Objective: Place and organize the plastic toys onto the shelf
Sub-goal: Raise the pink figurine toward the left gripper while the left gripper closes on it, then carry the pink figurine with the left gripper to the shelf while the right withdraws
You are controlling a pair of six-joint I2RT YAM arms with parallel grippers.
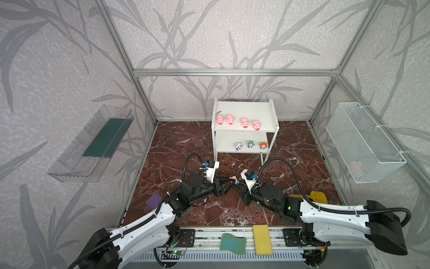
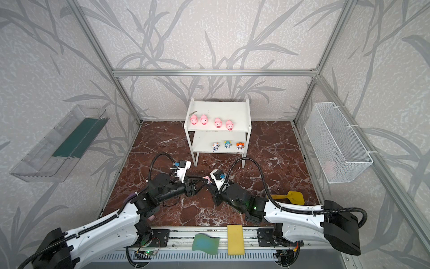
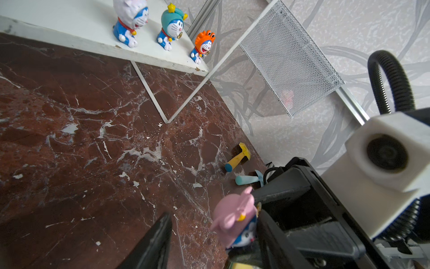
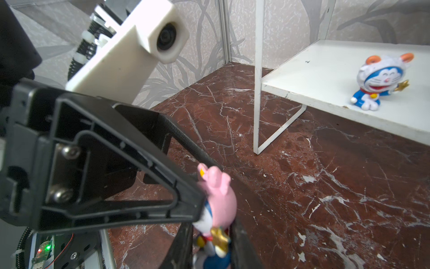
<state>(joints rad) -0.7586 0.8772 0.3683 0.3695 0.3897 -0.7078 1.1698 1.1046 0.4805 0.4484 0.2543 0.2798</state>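
Shelf [image 1: 246,109] on red marble floor [image 1: 186,144], leaf-print walls [image 1: 209,35]; right end effector [image 4: 210,251] clamps pink figurine [image 4: 221,198], left end effector [image 1: 230,181] parted around it.

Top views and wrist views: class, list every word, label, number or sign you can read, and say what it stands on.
None can be read: the shelf, pigs and figurines show no print.
Any markings on the circuit board are too small to read.
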